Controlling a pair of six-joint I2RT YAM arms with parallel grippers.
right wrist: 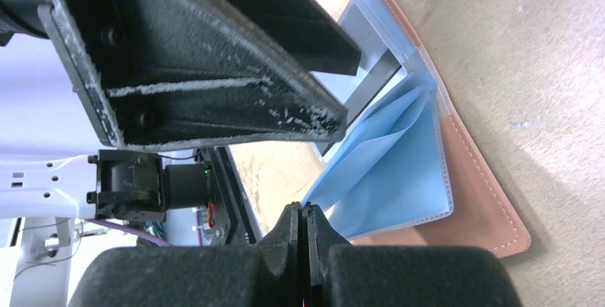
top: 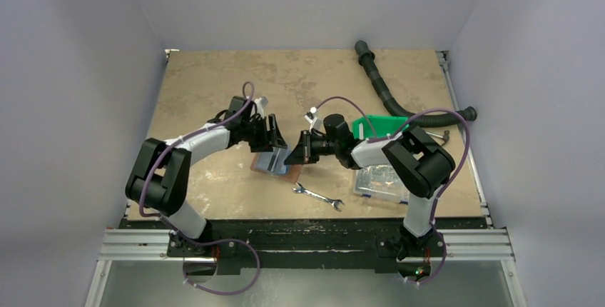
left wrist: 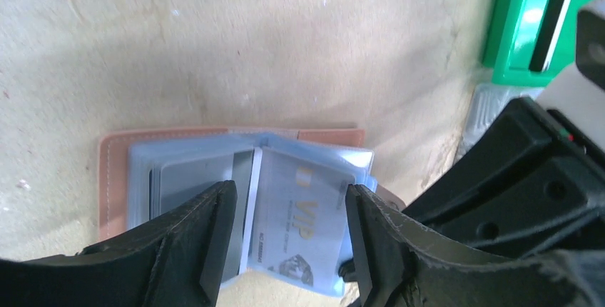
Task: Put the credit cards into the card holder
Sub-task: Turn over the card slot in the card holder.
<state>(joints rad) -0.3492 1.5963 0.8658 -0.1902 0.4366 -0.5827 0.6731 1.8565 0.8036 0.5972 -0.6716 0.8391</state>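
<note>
- The pale beige mottled desk (top: 214,86) carries everything. The task's things lie near its middle, between the two arms.
- The small reddish-brown leather-like card holder (left wrist: 113,178) lies open and flat on the desk, with its inner side up and its soft blue clear sleeves (right wrist: 385,171) fanned out.
- The left tool (left wrist: 290,191) stands about half open over the holder. It is above the light silver-blue plastic credit card (left wrist: 300,214) and grips nothing.
- This credit card is tilted, with its far end already among the sleeves.
- The right tool (right wrist: 305,210) is fully closed. Its tips meet just at the free corner of one sleeve, but I cannot tell if it really nips the plastic.
- A darker grey card (left wrist: 192,178) seems to sit already inside a sleeve on the other page.
- Step in hand, as I judge it: the right tool is closed at a sleeve's corner while the empty left tool moves over the holder, and the task looks more than half done.
- The next move calls for pushing the card deeper along the line of the sleeve while the sleeve mouth is kept open. Then the left tool must come away without pulling the card back out. The thin plastic may buckle if the angle is wrong.
- Writing: the card shows "VIP" in pale gold letters. A smaller line and a row of characters near one edge are too small to read, and a gold emblem sits at one corner.
</note>
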